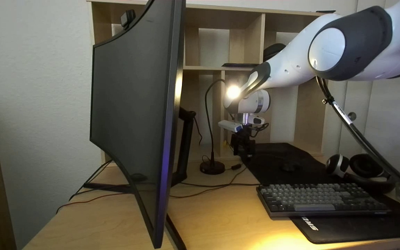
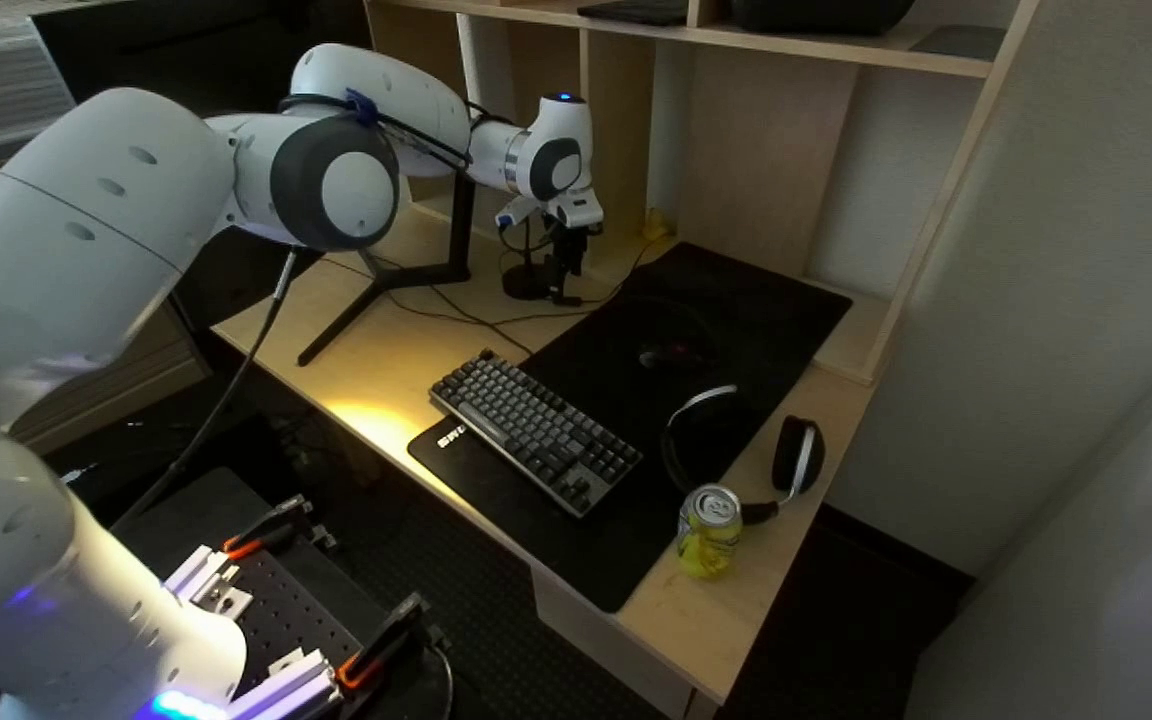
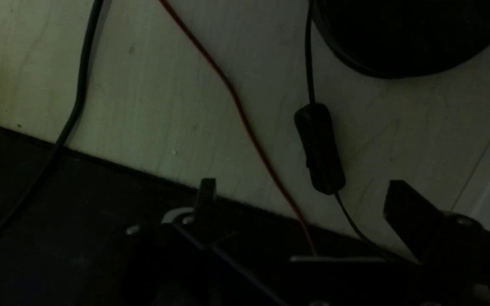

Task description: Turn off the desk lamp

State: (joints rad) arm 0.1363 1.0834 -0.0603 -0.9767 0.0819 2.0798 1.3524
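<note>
The desk lamp (image 1: 212,168) stands behind the monitor, with its thin dark gooseneck rising from a round black base. Its bulb (image 1: 233,92) glows bright beside the robot's wrist. The base also shows in an exterior view (image 2: 526,281) and at the upper right of the wrist view (image 3: 411,34). A black inline switch (image 3: 320,148) lies on the lamp's cord beside the base; it also shows in an exterior view (image 1: 236,166). My gripper (image 3: 302,187) points down with its fingers apart and nothing between them; in the wrist view the switch lies just beyond the fingertips.
The large curved monitor (image 1: 134,104) stands beside the lamp. A black desk mat (image 2: 726,290) carries a keyboard (image 2: 536,430), a mouse (image 2: 671,355) and headphones (image 2: 796,455). A yellow can (image 2: 709,535) stands at the desk corner. A red cable (image 3: 240,110) crosses the desk near the switch. Shelves (image 1: 241,67) rise behind.
</note>
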